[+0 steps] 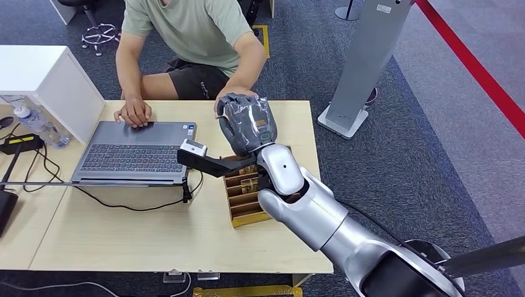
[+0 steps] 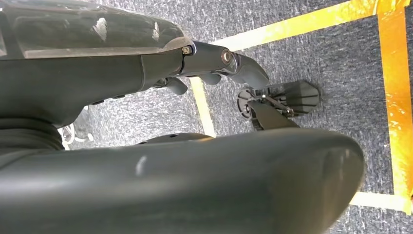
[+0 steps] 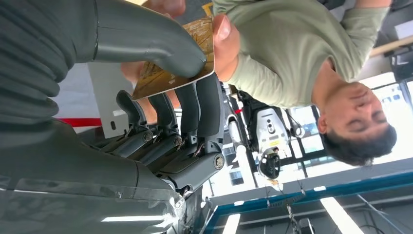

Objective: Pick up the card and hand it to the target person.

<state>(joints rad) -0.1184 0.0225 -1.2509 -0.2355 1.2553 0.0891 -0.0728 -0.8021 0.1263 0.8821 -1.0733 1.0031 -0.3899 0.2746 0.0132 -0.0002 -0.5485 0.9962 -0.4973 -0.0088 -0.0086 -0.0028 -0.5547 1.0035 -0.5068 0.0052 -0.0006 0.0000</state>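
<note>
Right hand [image 1: 249,124] is up over the far edge of the table [image 1: 155,235], raised at about twelve o'clock from the card box [image 1: 244,192], and it is clamped on the card [image 3: 187,53]: in the right wrist view the thick thumb [image 3: 146,39] presses one face of the gold card and the dark fingers [image 3: 204,102] back the other. The person's hand [image 3: 225,46] is on the card too, thumb on its outer end, so both are touching it at once. In the head view that same hand sits right behind the robot's hand, mostly hidden by it, and the card itself is hidden there. The person [image 1: 192,37], in a pale green shirt, sits at twelve o'clock across the table, the other hand [image 1: 133,113] resting at the back edge of the laptop [image 1: 133,151]. The laptop lies at nine o'clock from the right hand, with a black cable running off its front edge. The card box, with its rows of slots, sits under the silver forearm. A water bottle [image 1: 37,124] lies far out at nine o'clock beside a white box [image 1: 49,80]. Left hand [image 2: 214,63] hangs over grey carpet with yellow tape lines [image 2: 394,87]; whether its fingers are apart or curled I cannot tell.
</note>
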